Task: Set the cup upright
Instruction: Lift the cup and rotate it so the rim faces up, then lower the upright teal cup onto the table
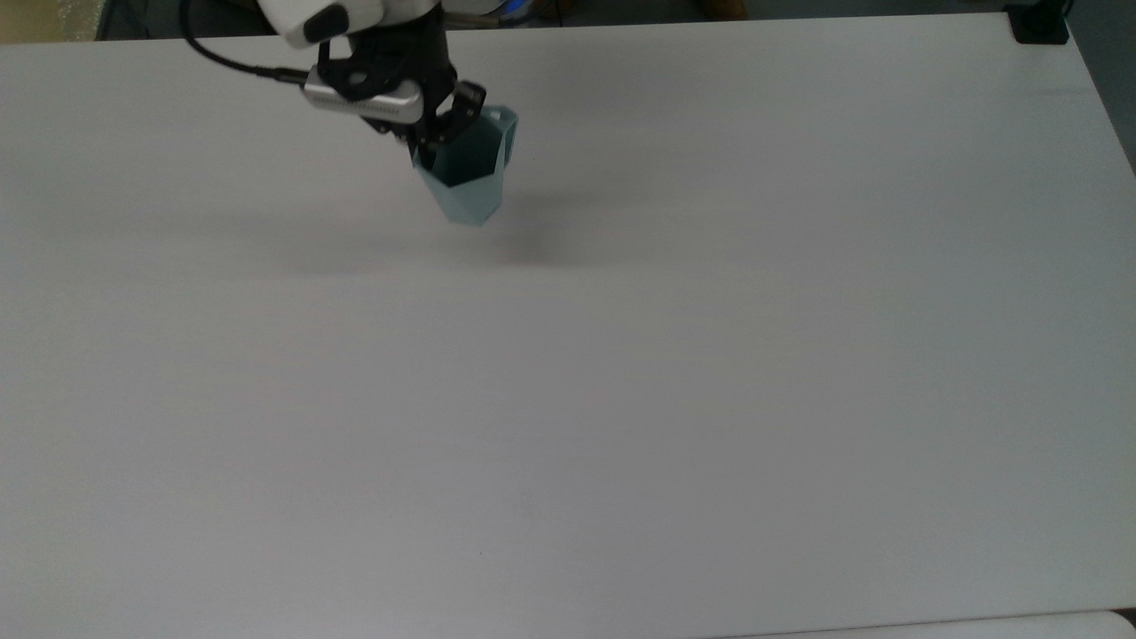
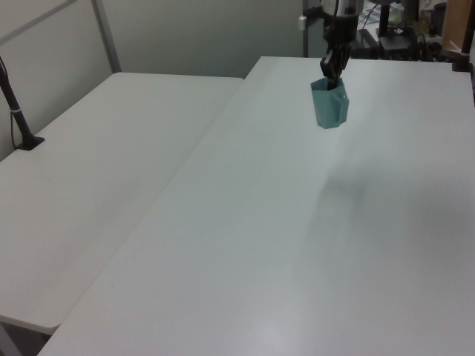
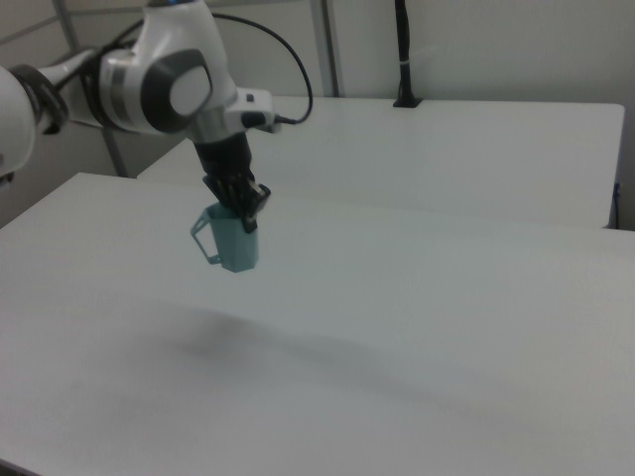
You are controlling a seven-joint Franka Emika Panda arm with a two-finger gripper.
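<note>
The white table (image 1: 621, 373) takes up nearly everything, with a second white table (image 2: 96, 170) set against it on the left view's left and seen behind it in the right view (image 3: 476, 149). On that second table a black clamp post (image 2: 18, 111) stands at the left view's left edge; the same black post (image 3: 404, 59) rises at its far side in the right view.

Over the main table reaches the arm (image 3: 159, 84), white with grey joints, a black cable (image 1: 231, 64) looping off it. It comes in from the table's far edge in the top view and points downward.

At its end the gripper (image 1: 439, 124) is clamped on the rim of the cup (image 1: 466, 182) — one finger inside the mouth, one outside, as the top view shows it. The cup (image 3: 233, 238) hangs clear of the table, mouth up and roughly upright, its narrower base lowest; a soft shadow lies on the tabletop below and apart from it. In the left view the cup (image 2: 329, 105) sits near the table's far end. Its handle-like tab juts off the rim toward the right view's left — the side away from the gripper (image 3: 245, 210).
</note>
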